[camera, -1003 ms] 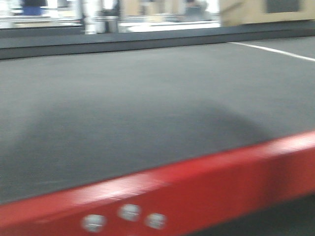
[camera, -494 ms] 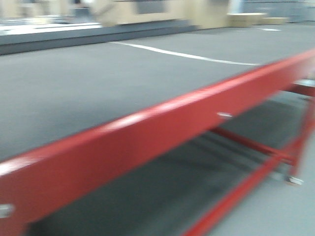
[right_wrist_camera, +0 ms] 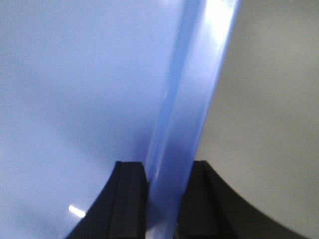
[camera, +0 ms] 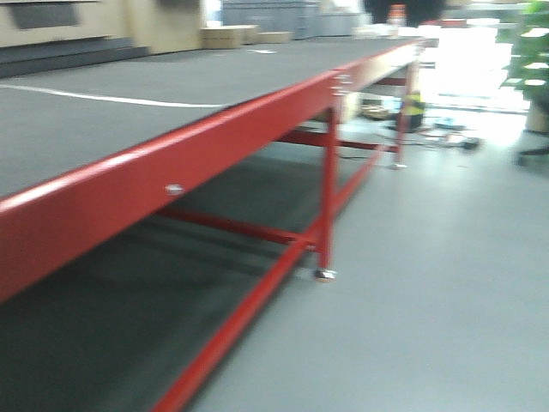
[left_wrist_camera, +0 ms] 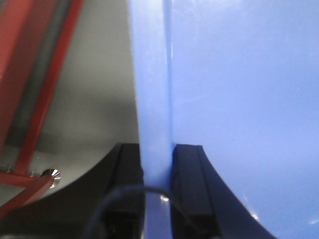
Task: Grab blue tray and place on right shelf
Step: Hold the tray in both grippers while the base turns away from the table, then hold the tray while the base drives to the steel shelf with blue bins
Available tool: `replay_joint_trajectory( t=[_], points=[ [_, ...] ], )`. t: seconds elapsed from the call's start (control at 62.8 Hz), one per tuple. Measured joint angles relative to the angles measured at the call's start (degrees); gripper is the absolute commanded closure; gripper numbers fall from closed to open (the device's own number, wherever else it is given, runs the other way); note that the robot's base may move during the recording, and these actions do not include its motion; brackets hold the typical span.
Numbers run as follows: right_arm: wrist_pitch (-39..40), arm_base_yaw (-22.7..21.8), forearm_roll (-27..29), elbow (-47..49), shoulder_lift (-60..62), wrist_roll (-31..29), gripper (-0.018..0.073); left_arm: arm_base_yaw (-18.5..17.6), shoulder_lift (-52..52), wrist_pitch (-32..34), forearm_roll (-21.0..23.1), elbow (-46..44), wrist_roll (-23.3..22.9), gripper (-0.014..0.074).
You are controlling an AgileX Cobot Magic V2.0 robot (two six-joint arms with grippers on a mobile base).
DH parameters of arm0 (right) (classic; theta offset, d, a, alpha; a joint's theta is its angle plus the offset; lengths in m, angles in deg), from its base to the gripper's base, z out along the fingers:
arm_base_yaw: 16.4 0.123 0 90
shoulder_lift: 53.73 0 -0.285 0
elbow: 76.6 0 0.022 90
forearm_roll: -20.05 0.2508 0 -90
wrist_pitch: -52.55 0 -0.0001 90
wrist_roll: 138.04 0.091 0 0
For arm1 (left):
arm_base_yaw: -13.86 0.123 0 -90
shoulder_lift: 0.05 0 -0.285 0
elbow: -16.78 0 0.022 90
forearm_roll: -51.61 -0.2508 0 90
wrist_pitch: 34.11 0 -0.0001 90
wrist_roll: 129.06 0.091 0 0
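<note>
On my front camera the long red-framed table (camera: 214, 142) with a dark grey mat top fills the left side, and a thin white line (camera: 103, 98) crosses the mat. Its red legs (camera: 328, 197) stand on the pale grey floor (camera: 446, 283), and a green potted plant (camera: 527, 51) sits at the far right. All of this is smeared by blur.

On my left wrist camera the table's red rails show at the left edge. The left gripper (left_wrist_camera: 157, 152) has its black fingers (left_wrist_camera: 187, 174) clamped on the flared rim of the wide glossy light-blue plastic tray (left_wrist_camera: 244, 99), which fills the right of that view, with floor beneath it.

On my right wrist camera the tray spreads across the left. The right gripper (right_wrist_camera: 167, 172) pinches its rim the same way, with grey floor to the right.
</note>
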Motion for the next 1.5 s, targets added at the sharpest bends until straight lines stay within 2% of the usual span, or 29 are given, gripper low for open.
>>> replay_joint_trajectory(
  t=[1.497],
  points=[
    [-0.46, 0.00, -0.21, 0.00, 0.32, 0.00, 0.0503, 0.00, 0.00, -0.33, 0.94, 0.00, 0.00, 0.0645]
  ],
)
